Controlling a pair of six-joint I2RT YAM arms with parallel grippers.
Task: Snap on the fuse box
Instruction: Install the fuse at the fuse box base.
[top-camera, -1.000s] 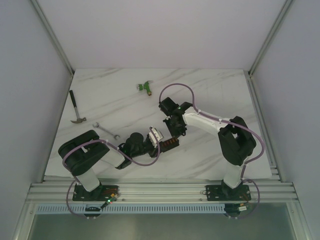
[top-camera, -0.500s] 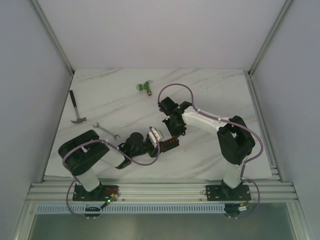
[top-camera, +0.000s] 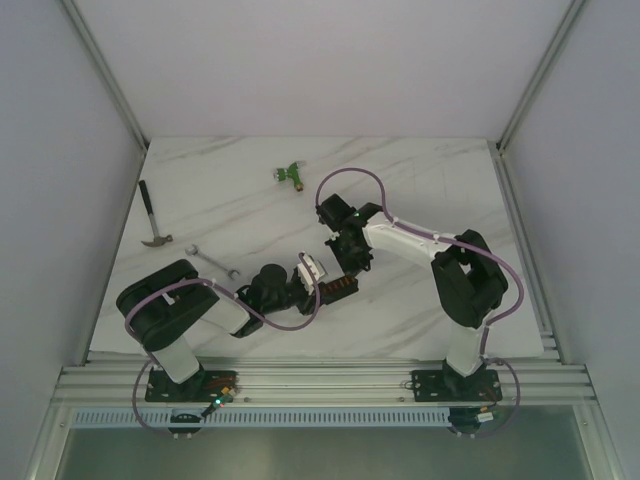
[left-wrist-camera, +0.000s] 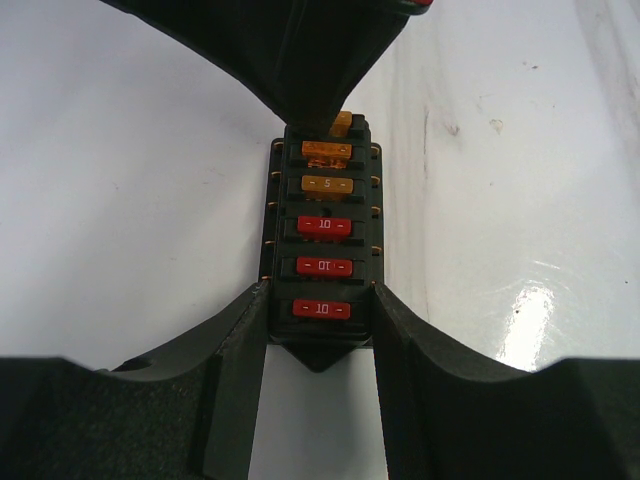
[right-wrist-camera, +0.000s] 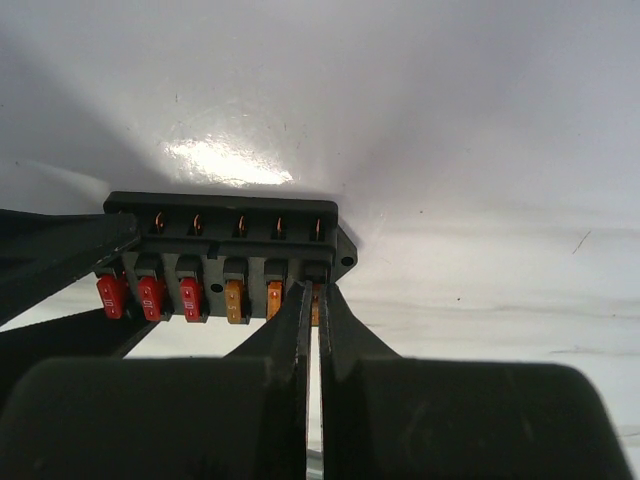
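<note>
- The fuse box's (left-wrist-camera: 322, 240) 12 o'clock end is covered by the right gripper (left-wrist-camera: 315, 105).
- From above, its top face is too small to be made out.

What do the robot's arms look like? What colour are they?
Both the left arm and the right arm have white tubes between chunky black joints. A thin purple cable loops along each. The fingers are black, wide and thick, tapering toward their tips.
</note>
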